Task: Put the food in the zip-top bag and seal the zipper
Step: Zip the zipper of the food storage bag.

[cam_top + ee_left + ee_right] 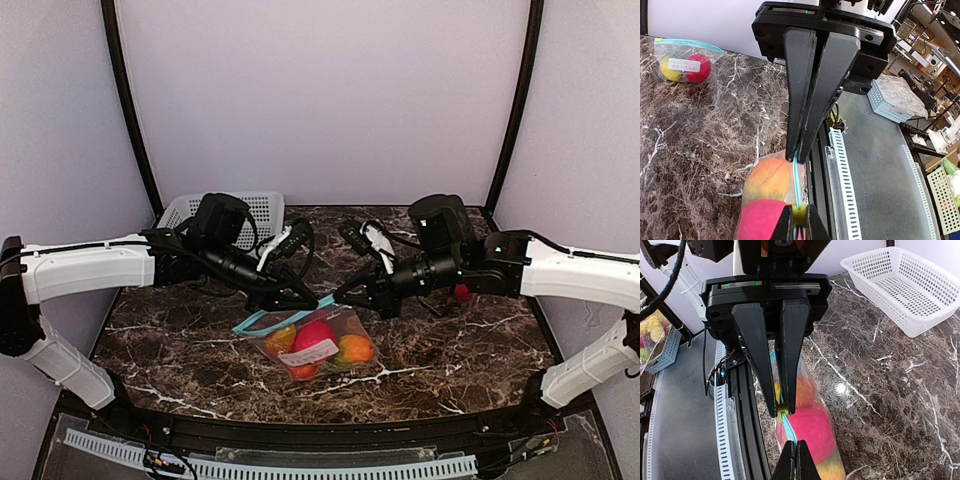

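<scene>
Bag clear, round fruits inside; left claw, right claw pinch blue zipper.

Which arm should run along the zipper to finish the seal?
Left, likely. Both grippers are shut on the blue zipper side by side; the left gripper sits toward the unpinched stretch trailing left, so it can slide while the right gripper anchors.
</scene>
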`<move>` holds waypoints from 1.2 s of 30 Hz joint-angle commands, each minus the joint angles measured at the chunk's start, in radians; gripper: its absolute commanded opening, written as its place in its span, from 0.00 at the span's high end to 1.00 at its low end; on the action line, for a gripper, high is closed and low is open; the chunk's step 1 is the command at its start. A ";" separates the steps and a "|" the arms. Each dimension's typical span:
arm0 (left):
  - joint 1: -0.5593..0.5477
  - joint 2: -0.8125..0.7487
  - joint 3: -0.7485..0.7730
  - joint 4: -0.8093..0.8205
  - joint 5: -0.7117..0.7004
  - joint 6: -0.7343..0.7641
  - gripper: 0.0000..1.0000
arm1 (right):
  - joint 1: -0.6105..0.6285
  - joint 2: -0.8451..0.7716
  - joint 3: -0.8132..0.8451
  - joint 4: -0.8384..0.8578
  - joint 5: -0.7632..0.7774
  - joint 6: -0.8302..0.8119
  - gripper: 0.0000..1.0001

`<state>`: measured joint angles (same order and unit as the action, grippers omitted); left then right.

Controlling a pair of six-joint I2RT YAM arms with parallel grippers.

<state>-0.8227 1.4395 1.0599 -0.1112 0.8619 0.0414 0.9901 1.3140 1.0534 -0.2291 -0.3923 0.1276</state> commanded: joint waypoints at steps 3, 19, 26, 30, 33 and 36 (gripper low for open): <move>0.000 -0.010 -0.003 -0.092 0.002 0.027 0.99 | -0.030 -0.047 -0.009 0.003 0.070 -0.008 1.00; 0.025 -0.010 -0.037 -0.107 -0.013 0.050 0.99 | -0.074 -0.054 -0.015 -0.038 0.135 0.030 1.00; 0.041 -0.009 -0.044 -0.133 -0.024 0.072 0.99 | -0.106 -0.044 -0.016 -0.056 0.155 0.060 1.00; 0.045 -0.007 -0.044 -0.143 -0.027 0.081 0.99 | -0.124 -0.036 -0.018 -0.066 0.158 0.072 1.00; 0.047 -0.004 -0.043 -0.154 -0.029 0.090 0.99 | -0.138 -0.032 -0.019 -0.072 0.158 0.080 1.00; 0.049 -0.003 -0.043 -0.164 -0.031 0.095 0.99 | -0.151 -0.029 -0.019 -0.077 0.161 0.087 1.00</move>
<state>-0.7807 1.4395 1.0389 -0.1913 0.8135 0.1078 0.8730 1.2846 1.0412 -0.3027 -0.2890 0.1932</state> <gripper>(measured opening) 0.064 0.005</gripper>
